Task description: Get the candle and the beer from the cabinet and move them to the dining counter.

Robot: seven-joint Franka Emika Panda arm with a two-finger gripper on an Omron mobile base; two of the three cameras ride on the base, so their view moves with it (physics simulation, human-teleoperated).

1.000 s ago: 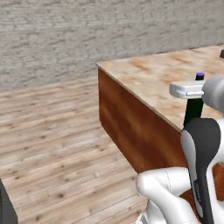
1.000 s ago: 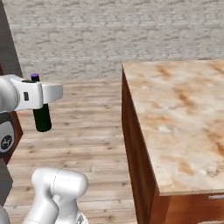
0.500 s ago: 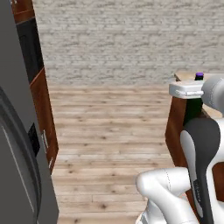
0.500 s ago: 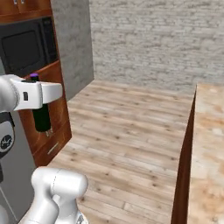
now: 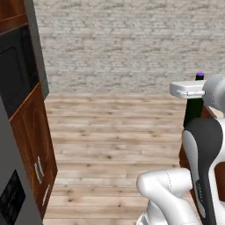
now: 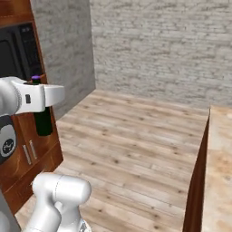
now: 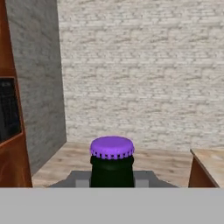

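**Surface and material inventory**

Beer (image 7: 112, 168): dark glass-like body, near black, faintly glossy; crimped purple cap, matt, ridged at the rim. Gripper (image 6: 44, 97): smooth white plastic-looking shell, satin sheen. Floor (image 5: 118, 136): pale wood planks, visible grain, matt. Back wall (image 6: 163, 45): grey-white brick, rough, mortar lines showing. Tall unit (image 5: 33, 145): reddish-brown wood, polished, with small silver metal bar handles; black glossy appliance panel set above. Dining counter (image 6: 220, 158): beige marble top with rust veining, smooth; side panel of dark reddish wood.
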